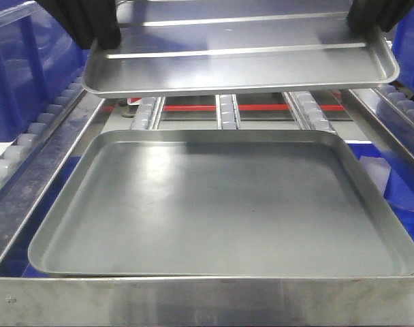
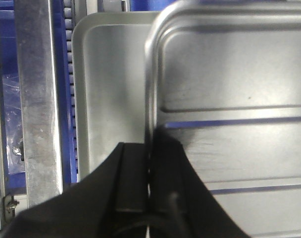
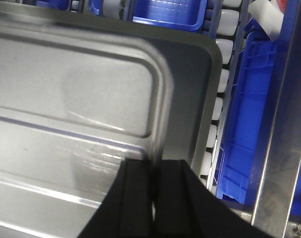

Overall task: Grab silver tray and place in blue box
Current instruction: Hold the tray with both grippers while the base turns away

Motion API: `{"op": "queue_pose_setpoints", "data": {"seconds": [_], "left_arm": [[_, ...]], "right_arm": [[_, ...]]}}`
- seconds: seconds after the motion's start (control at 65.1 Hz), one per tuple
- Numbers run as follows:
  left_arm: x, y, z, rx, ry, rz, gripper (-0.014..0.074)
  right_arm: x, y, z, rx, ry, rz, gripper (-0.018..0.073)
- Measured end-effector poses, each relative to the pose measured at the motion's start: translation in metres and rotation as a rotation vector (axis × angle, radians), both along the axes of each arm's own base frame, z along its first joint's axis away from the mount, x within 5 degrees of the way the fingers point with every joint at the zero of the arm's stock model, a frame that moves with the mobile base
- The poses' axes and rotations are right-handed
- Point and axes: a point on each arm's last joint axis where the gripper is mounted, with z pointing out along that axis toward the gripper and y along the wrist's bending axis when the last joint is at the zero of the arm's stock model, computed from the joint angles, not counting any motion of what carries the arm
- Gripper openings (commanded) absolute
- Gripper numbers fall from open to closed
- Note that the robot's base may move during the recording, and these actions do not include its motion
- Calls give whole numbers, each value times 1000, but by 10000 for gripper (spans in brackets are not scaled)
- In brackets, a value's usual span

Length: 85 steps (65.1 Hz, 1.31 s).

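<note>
The silver tray (image 1: 241, 65), shiny with two long ridges, hangs level above the conveyor, held at both short ends. My left gripper (image 1: 101, 37) is shut on its left rim, and the left wrist view shows the fingers (image 2: 149, 146) pinching the rim of the tray (image 2: 229, 74). My right gripper (image 1: 370, 24) is shut on the right rim, and it also shows in the right wrist view (image 3: 153, 163) on the tray (image 3: 66, 84). A blue box with a ribbed wall (image 3: 247, 119) stands to the right, beyond the rollers.
A larger dull-grey plain tray (image 1: 220, 204) lies on the conveyor right under the held tray. Metal rails (image 1: 37, 177) and rollers (image 1: 43, 119) run along both sides. A steel bar (image 1: 207, 300) crosses the front. Glossy blue bins (image 1: 23, 68) stand at the left.
</note>
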Motion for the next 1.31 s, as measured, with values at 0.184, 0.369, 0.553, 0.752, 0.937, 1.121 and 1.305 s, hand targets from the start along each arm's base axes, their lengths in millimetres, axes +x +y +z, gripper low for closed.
{"op": "queue_pose_setpoints", "data": {"seconds": [0.184, 0.369, 0.553, 0.752, 0.937, 1.121, 1.305], "left_arm": [[0, 0, 0, 0, 0, 0, -98], [0, 0, 0, 0, 0, 0, -98], [0, 0, 0, 0, 0, 0, -98], [0, 0, 0, 0, 0, 0, -105], [0, 0, 0, 0, 0, 0, -105], [0, 0, 0, 0, 0, 0, -105], [0, 0, 0, 0, 0, 0, -105]], "right_arm": [[0, 0, 0, 0, 1, 0, 57], [1, 0, -1, -2, 4, 0, 57], [2, 1, -1, -1, 2, 0, 57], [1, 1, -1, -2, 4, 0, 57], [1, 1, -2, -2, 6, -1, 57], [1, 1, -2, -2, 6, -1, 57], [1, 1, -2, -2, 6, -1, 57]]}}
